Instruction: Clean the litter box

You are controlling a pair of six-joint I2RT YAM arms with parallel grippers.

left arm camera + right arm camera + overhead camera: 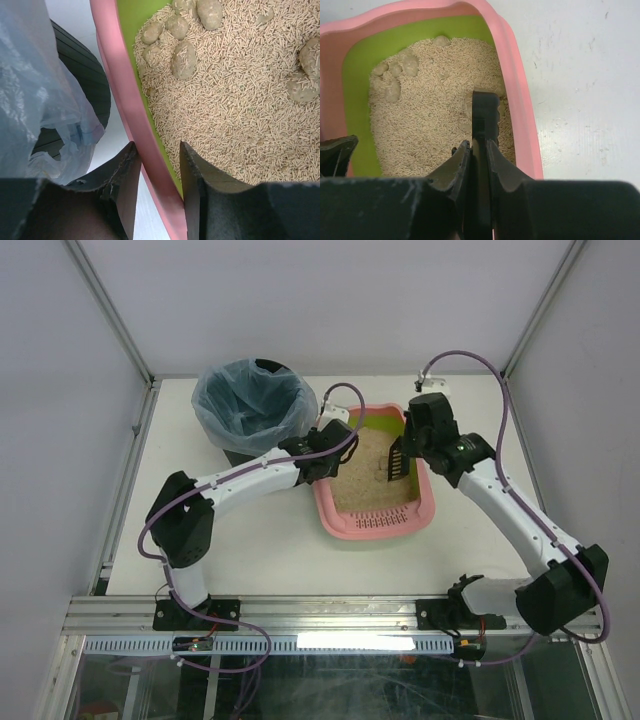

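Observation:
The pink litter box [375, 530] with a lime-green inner rim and tan litter sits mid-table. My left gripper [325, 455] is at its left rim. In the left wrist view its jaws [157, 145] straddle the pink rim [120, 75]; the left finger touches it and a gap shows at the right finger. Several grey-tan clumps [184, 60] lie in the litter. My right gripper [408, 445] is shut on the handle of the black scoop [485, 112], whose head rests on the litter near the box's right wall [520, 100].
A black round bin lined with a blue bag [255, 405] stands just left of the box, close to my left gripper; the bag also shows in the left wrist view [30, 90]. The box's slotted ledge is at its near end. White table lies right of the box.

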